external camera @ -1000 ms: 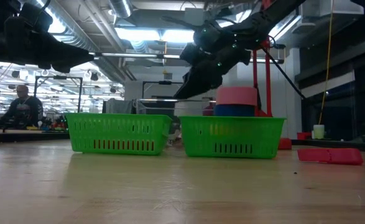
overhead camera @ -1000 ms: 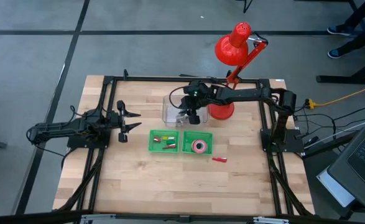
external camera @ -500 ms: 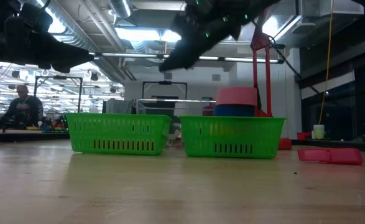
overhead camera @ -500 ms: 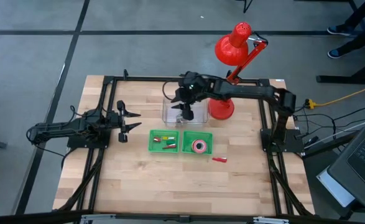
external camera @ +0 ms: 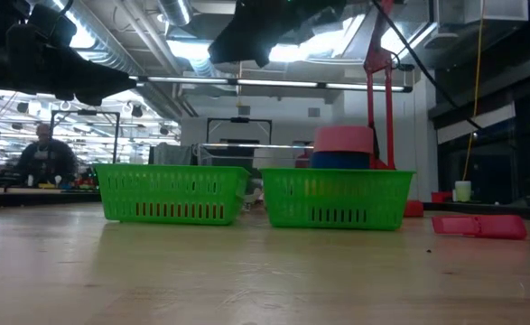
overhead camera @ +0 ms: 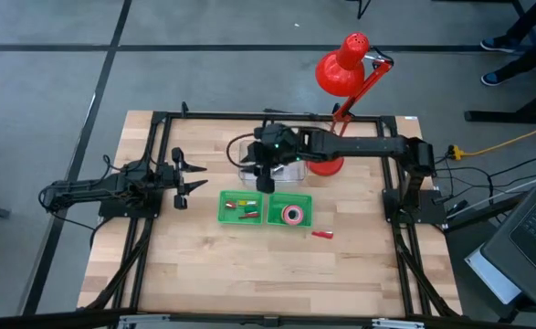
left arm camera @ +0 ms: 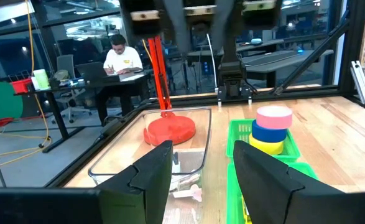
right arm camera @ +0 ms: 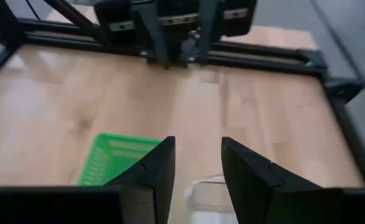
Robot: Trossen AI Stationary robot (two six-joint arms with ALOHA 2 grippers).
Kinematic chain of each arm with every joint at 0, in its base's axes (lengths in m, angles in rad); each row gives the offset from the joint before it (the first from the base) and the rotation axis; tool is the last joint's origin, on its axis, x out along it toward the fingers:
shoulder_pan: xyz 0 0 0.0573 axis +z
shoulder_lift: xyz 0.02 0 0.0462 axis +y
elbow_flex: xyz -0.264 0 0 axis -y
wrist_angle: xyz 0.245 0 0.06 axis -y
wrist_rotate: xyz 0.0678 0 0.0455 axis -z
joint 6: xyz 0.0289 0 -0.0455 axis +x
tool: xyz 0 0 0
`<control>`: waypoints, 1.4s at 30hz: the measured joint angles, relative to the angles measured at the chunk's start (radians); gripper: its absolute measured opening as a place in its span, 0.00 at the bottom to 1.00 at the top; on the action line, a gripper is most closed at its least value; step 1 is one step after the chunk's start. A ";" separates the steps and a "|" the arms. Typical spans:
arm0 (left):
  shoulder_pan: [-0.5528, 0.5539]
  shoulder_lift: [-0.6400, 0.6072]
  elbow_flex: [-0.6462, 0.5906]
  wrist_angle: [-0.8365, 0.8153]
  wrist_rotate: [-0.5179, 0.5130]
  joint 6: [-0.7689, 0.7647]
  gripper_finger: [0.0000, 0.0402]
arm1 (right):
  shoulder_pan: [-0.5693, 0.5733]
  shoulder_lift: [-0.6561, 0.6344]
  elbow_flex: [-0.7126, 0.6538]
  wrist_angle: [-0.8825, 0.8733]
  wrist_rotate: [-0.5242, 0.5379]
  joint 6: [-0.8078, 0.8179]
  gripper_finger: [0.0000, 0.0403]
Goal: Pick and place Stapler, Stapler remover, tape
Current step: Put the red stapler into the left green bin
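My right gripper (overhead camera: 266, 183) hangs high over the near edge of the clear tub (overhead camera: 272, 157), beside the left green basket (overhead camera: 241, 207). In the right wrist view it (right arm camera: 198, 146) is open with the tub's edge and table showing between its fingers. The right green basket (overhead camera: 290, 212) holds stacked tape rolls (left arm camera: 272, 127), pink on blue on yellow. A flat red tool (overhead camera: 320, 235) lies on the table right of the baskets. Small red and yellow items (overhead camera: 246, 209) lie in the left basket. My left gripper (overhead camera: 193, 178) waits open at the table's left side.
A red desk lamp stands with its base (overhead camera: 324, 163) right of the clear tub, its arm and shade (overhead camera: 342, 68) leaning over the far edge. Pale small items (left arm camera: 191, 193) lie in the tub. A black frame (overhead camera: 158, 119) rims the table. Bare wood lies toward the near edge.
My right gripper has risen out of the clear tub, well above the baskets, and swung toward the table's left and near side, tipping less steeply down. Nothing on the table has moved.
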 joint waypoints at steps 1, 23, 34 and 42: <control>0.000 0.000 0.000 0.000 0.000 0.000 0.42 | 0.011 0.000 0.000 -0.006 0.000 0.027 0.32; 0.000 0.000 0.000 -0.001 0.052 -0.350 0.42 | 0.318 0.000 0.000 -0.464 0.048 0.626 0.33; 0.000 0.000 0.000 -0.010 0.081 -0.403 0.42 | 0.452 0.000 -0.001 -0.736 -0.005 0.732 0.31; 0.000 0.000 0.000 -0.009 0.094 -0.414 0.42 | 0.542 -0.002 -0.037 -0.825 0.194 0.700 0.31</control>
